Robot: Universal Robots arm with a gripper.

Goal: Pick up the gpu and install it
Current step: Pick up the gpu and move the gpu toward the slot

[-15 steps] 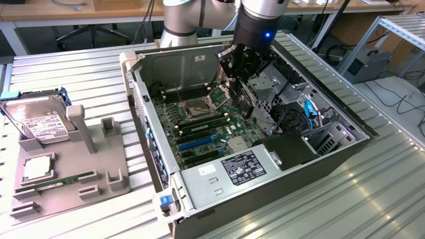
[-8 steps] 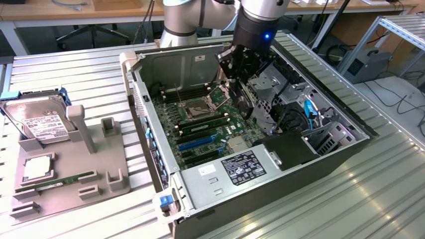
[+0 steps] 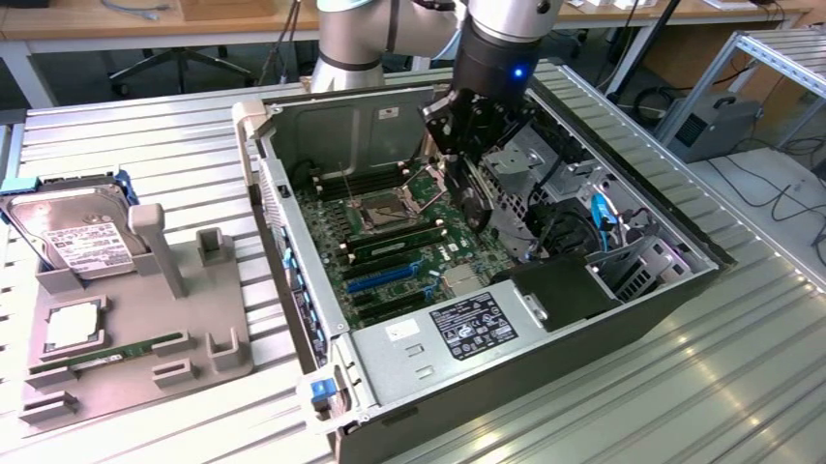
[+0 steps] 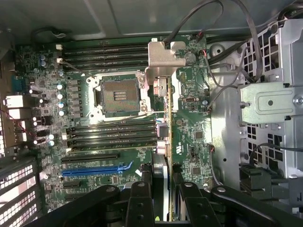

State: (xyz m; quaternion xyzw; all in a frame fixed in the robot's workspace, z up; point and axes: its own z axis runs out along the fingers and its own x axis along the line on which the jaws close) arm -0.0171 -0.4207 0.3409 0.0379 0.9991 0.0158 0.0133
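Hand is inside the open PC case, upper middle of the exterior view, hanging from the silver arm above the motherboard. It is clamped on the gpu: in the wrist view a black finger sits on either side of the card, jaws partly closed with the board between them.

Gpu look: seen edge-on from the wrist, so just a thin dark strip with a yellowish line along the edge, and a silver metal end bracket at the far end – bent, flat, with a notch. The card is held upright over the board, its edge running alongside the empty CPU socket and across the ends of the black memory slots. Cannot tell whether its lower edge touches the board. The blue expansion slot lies to one side of the card, apart from it.

At the exterior view's left, on the ribbed metal bench, sits a grey parts fixture – a hard drive with a white label leans in it, and a narrow green memory stick lies flat lower down. Both are well apart from the hand.
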